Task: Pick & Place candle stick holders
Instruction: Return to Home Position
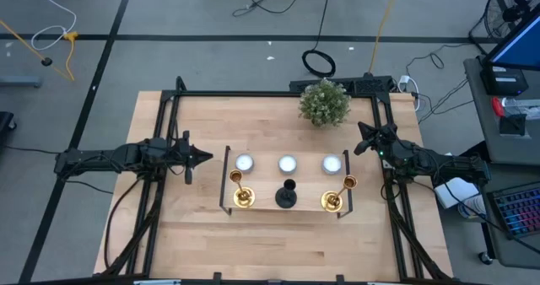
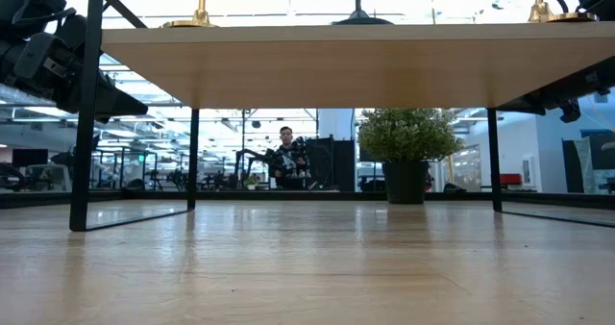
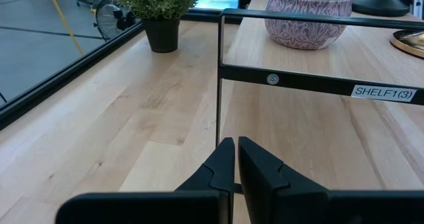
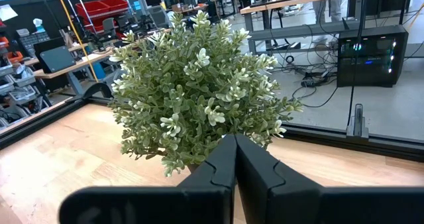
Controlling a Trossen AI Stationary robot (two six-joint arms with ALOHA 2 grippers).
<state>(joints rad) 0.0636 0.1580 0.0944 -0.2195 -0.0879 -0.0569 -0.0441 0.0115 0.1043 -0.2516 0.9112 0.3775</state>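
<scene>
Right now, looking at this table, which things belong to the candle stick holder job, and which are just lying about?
Job: left gold candlestick, black candlestick, right gold candlestick, all standing on the shelf; left pincer and right pincer, both shut and empty, off the shelf's ends.
Lying about: three white candles on the shelf; potted plant on the table beyond it.

1. Bare table (image 1: 278, 251) lies open along the stand's (image 1: 263, 182) near side.
2. Under the stand, the span between its black legs (image 2: 90, 113) is open.
3. White candles (image 1: 288, 163) and candle stick holders (image 1: 286, 195) crowd its top.
4. A potted plant (image 1: 324, 102) blocks the far side.
</scene>
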